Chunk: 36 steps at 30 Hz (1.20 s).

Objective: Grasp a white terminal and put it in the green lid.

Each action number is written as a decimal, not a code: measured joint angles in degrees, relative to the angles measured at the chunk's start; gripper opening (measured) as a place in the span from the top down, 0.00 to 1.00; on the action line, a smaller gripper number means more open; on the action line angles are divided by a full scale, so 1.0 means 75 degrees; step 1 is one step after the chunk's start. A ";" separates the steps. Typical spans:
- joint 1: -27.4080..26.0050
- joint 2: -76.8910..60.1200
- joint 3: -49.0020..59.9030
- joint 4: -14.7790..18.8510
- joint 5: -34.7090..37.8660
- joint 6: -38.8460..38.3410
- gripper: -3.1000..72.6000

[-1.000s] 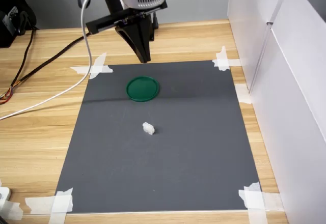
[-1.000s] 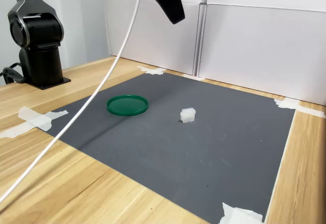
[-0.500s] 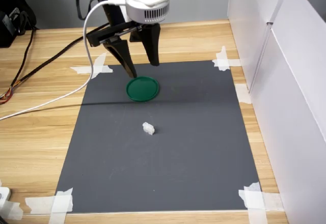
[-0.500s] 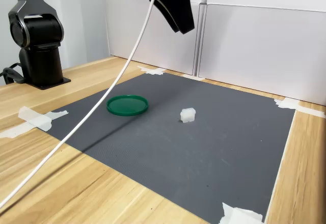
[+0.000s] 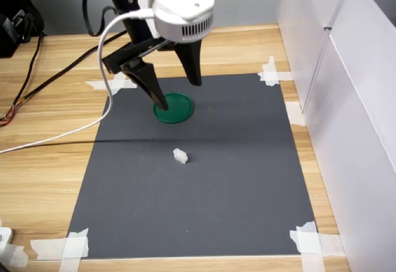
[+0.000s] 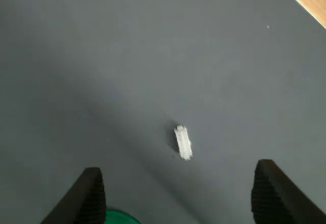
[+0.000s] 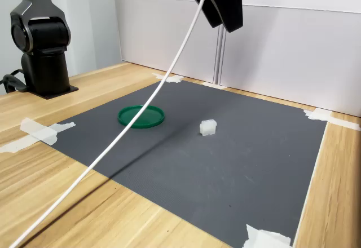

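The white terminal (image 5: 180,156) (image 7: 208,127) lies alone near the middle of the grey mat (image 5: 247,179). The green lid (image 5: 175,109) (image 7: 141,116) rests flat on the mat farther back in the first exterior view, one finger crossing its left edge. My gripper (image 5: 179,93) (image 7: 225,20) hangs open and empty well above the mat, over the lid's area. In the wrist view the gripper (image 6: 179,166) has both dark fingertips (image 6: 92,188) spread wide. There the terminal (image 6: 182,142) sits between and ahead of them, and a sliver of the lid (image 6: 116,216) shows beside one finger.
A white cable (image 5: 105,68) (image 7: 141,124) trails from the wrist across the mat's edge. White panels (image 5: 346,99) wall the first exterior view's right. Tape strips (image 5: 74,246) hold the mat's corners. The arm's black base (image 7: 42,45) stands at the second exterior view's left.
The gripper went from shut to open. It also came forward from the mat's back edge to above the lid, nearer the terminal. Terminal and lid have not moved.
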 joint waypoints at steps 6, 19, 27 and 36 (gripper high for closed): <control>0.0000 0.0348 -0.0091 -0.0315 0.0217 -0.0414 0.03; 0.0009 0.0935 -0.0099 -0.0677 -0.0044 -0.0971 0.05; 0.0444 0.1073 -0.0008 -0.1198 -0.0347 -0.0775 0.06; 0.0468 0.1155 0.1141 -0.1432 -0.1358 -0.0595 0.06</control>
